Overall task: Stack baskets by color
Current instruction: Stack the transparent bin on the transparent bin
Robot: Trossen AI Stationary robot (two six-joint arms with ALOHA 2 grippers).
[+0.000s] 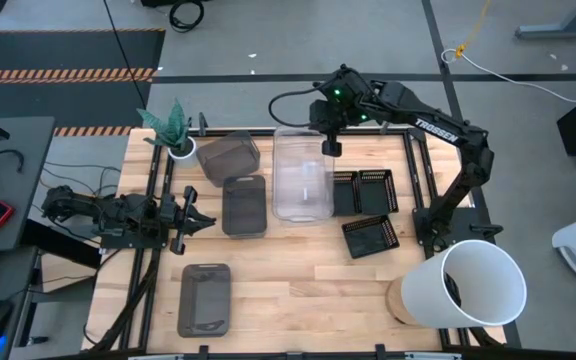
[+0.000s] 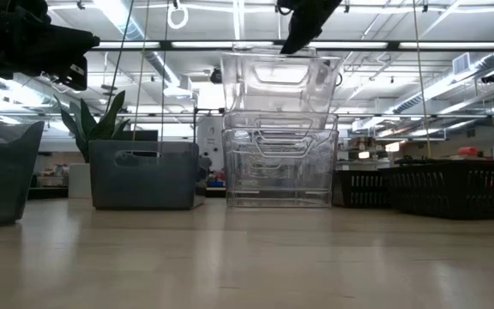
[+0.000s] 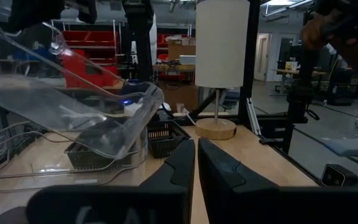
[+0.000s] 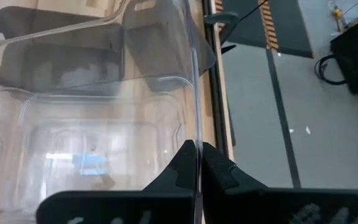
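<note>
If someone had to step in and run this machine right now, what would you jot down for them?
Right gripper: shut on the rim of a clear basket, holding it tilted above the clear stack.
Left gripper: shut, holding nothing, waiting at the table's left side.
Dark grey baskets: three, apart.
Black slotted baskets: three, unstacked, right of the stack.
Done: clear ones partly nested.
Left: seat the held basket, then stack greys and blacks.

Grey concrete floor (image 1: 298, 45), hazard-striped mat (image 1: 63, 72), ceiling strip lights (image 2: 135, 21).
</note>
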